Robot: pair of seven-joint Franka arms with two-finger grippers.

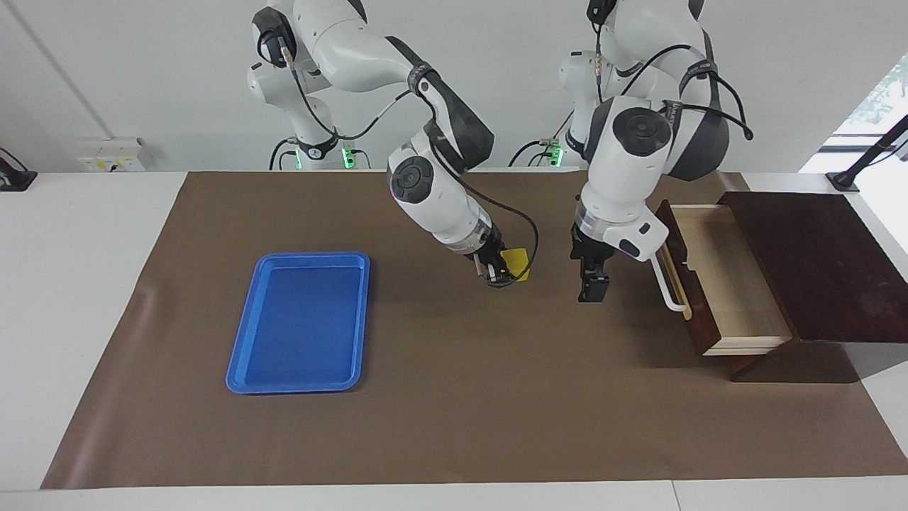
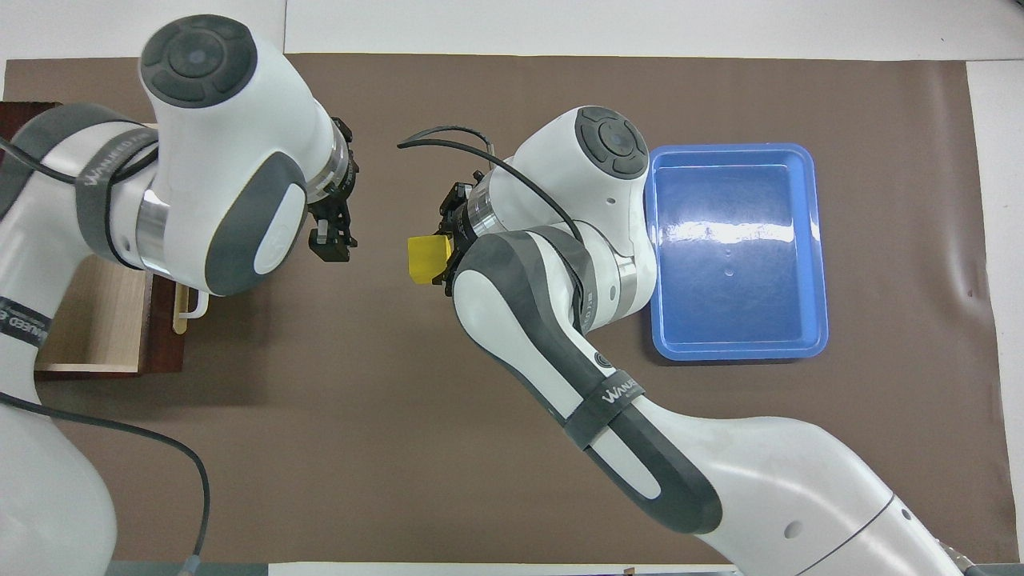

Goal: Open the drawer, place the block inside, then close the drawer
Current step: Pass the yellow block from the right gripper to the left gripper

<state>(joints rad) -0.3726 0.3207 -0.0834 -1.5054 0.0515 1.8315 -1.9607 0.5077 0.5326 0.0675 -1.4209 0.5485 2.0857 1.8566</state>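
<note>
The drawer (image 1: pixel 731 277) stands pulled open at the left arm's end of the table, its pale interior empty and its white bar handle (image 1: pixel 670 291) facing the middle of the mat. It also shows in the overhead view (image 2: pixel 96 320). My right gripper (image 1: pixel 500 273) is shut on the yellow block (image 1: pixel 518 262) and holds it just above the mat's middle; the overhead view shows the gripper (image 2: pixel 444 256) and the block (image 2: pixel 426 258). My left gripper (image 1: pixel 592 287) hangs over the mat between the block and the handle, touching neither, and shows in the overhead view (image 2: pixel 332 244).
The dark brown cabinet (image 1: pixel 816 262) holds the drawer. A flat blue tray (image 1: pixel 301 323) lies empty on the brown mat toward the right arm's end, also in the overhead view (image 2: pixel 732 248).
</note>
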